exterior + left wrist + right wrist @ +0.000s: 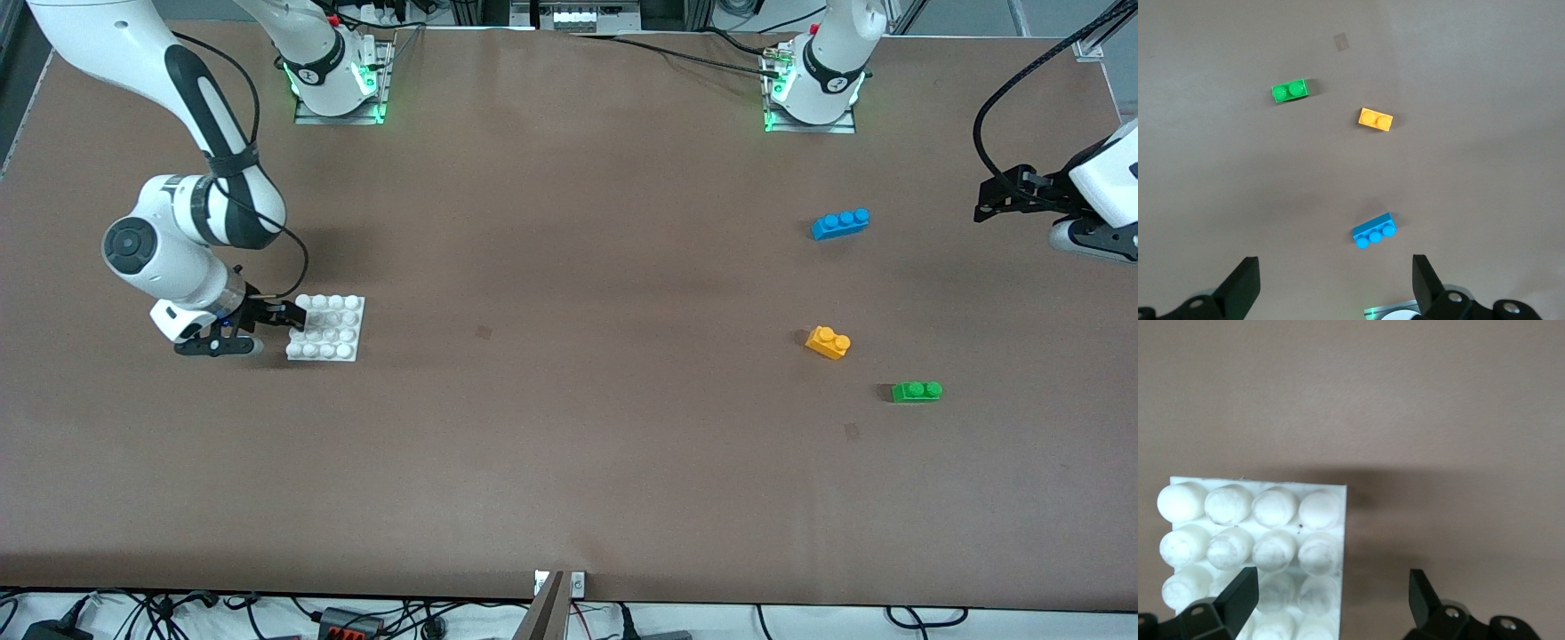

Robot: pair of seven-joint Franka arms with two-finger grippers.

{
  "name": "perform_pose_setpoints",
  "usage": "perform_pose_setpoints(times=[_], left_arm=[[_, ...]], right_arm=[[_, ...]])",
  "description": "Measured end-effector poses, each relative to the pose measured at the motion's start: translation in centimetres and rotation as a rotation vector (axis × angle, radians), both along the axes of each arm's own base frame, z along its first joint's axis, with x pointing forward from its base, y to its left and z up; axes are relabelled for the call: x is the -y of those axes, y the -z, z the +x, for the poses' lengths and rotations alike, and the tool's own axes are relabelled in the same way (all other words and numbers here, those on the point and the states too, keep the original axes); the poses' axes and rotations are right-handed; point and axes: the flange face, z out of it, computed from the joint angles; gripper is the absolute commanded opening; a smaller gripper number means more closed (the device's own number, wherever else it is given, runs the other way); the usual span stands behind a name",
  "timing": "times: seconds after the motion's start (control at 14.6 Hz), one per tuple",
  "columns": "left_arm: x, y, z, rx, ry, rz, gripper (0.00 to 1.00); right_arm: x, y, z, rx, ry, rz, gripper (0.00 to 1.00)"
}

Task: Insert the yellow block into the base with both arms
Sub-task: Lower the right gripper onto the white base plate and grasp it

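The yellow block (828,341) lies on the table toward the left arm's end, between the blue brick (840,223) and the green brick (917,391). It also shows in the left wrist view (1375,119). The white base (325,327) lies toward the right arm's end. My right gripper (274,327) is open and low over the base's edge; in the right wrist view (1330,597) one finger is over the studs of the base (1251,533) and the other over bare table. My left gripper (985,200) is open, empty and raised over the table's end, also seen in its wrist view (1335,283).
The blue three-stud brick (1375,230) and the green two-stud brick (1291,90) lie near the yellow block. The arm bases stand on plates along the table's edge farthest from the front camera. A wide stretch of brown table separates the base from the bricks.
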Motion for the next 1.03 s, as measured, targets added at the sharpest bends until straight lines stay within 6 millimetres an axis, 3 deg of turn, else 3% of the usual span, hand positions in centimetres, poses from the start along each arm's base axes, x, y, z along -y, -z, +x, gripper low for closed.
perform_pose_setpoints(times=[0.21,0.76,1.03], left_arm=[[0.0,0.1,0.0,-0.001,0.0,0.0,1.0],[-0.1,0.1,0.0,-0.002,-0.003,0.0,1.0],[-0.4,0.1,0.0,-0.002,-0.007,0.0,1.0]], right_arm=[[-1.4,1.1,-0.4,0.005,-0.019,0.009,1.0],[-2.8,1.7,-0.6,-0.005,-0.041,0.019,1.0],[-2.9,2.4,-0.7,-0.017,-0.042,0.021,0.67]])
